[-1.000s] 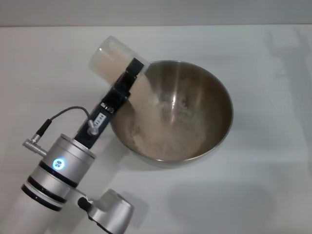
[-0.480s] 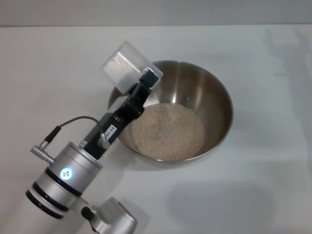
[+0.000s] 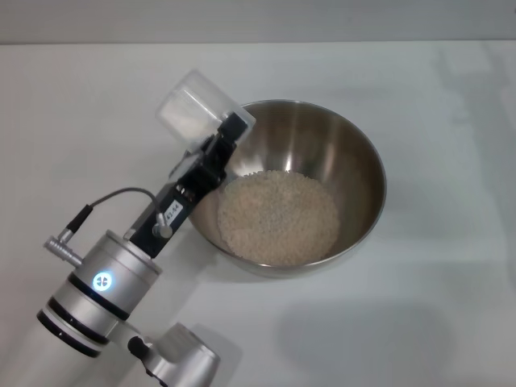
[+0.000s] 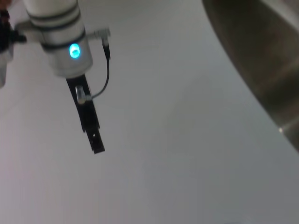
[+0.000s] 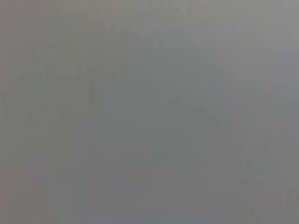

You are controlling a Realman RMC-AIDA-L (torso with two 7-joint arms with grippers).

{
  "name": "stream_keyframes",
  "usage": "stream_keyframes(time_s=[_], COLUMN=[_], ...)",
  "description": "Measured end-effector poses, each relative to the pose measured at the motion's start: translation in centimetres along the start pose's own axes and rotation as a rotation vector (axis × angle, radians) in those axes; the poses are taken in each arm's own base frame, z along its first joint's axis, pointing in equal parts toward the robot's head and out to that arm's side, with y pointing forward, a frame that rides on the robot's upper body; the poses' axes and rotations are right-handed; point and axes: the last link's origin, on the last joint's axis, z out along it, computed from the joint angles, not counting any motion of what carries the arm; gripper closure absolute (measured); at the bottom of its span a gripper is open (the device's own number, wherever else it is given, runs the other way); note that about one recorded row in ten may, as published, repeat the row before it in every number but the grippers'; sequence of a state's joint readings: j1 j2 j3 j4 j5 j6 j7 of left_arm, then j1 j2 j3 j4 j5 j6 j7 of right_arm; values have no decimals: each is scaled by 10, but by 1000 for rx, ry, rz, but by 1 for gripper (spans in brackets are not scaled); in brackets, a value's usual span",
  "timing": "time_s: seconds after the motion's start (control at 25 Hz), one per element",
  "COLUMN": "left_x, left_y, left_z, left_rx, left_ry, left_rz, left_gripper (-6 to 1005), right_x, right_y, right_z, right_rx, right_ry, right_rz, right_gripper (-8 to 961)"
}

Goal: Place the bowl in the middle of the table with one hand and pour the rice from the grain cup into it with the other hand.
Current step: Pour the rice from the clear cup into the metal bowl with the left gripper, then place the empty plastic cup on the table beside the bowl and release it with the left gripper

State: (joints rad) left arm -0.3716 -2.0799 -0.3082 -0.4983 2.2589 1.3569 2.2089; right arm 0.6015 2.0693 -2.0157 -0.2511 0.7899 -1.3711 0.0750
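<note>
**Emptied cup held over the bowl's left rim**

Head view: the left gripper is clamped on the grain cup, holding it tipped, with the closed base up and away to the left and the mouth down toward the bowl. The cup looks empty. Its long axis runs on a slant from upper left to lower right, roughly at right angles to the arm, and its mouth sits right at the bowl's left rim. The rice lies as a loose heap in the bottom of the bowl, to the right of and below the cup. The bowl stands near the middle of the table. The pour looks finished; the next move is probably to right the cup and carry it left, clear of the rim. A small white label on the gripper body carries dark characters, too small to read.

Left wrist view: a curved stretch of the bowl's steel wall fills one corner, with bare table beside it. A silver arm segment with a lit blue ring and a black finger shows farther off. No writing.

Right wrist view: a flat grey field only. The right gripper is visible only in the left wrist view, and it seems parked well clear of the bowl.
</note>
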Motion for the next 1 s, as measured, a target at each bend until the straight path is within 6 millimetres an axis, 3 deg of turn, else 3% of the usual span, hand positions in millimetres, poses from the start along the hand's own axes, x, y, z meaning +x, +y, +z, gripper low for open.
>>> stream_keyframes(time_s=[0.28, 0.48, 0.56, 0.68, 0.76, 0.8, 0.92, 0.96, 1.0], left_x=[2, -9, -12, -27, -44, -44, -60, -66, -66], left_y=[-1, 0, -1, -1, 6, 6, 18, 30, 30], left_z=[-2, 3, 5, 9, 10, 10, 7, 3, 3], left_rx=[6, 6, 8, 28, 69, 69, 120, 115, 115], left_ry=[13, -55, -83, -202, -323, -323, -459, -526, -526], left_rz=[-54, -180, -302, -626, -972, -972, -1278, -1413, -1413], left_gripper=[974, 974, 973, 973, 973, 973, 974, 974, 974], right_x=[0, 0, 0, 0, 0, 0, 0, 0, 0], right_y=[1, 1, 1, 1, 2, 2, 4, 4, 4], right_z=[3, 4, 5, 6, 7, 7, 7, 8, 8], right_rx=[-5, -8, -6, -4, -5, -5, -6, -8, -8], right_ry=[3, 0, 1, 0, -2, -2, -3, -4, -4], right_rz=[-4, -7, -7, -6, -4, -4, -2, -1, -1], right_gripper=[143, 143, 143, 143, 143, 143, 143, 143, 143])
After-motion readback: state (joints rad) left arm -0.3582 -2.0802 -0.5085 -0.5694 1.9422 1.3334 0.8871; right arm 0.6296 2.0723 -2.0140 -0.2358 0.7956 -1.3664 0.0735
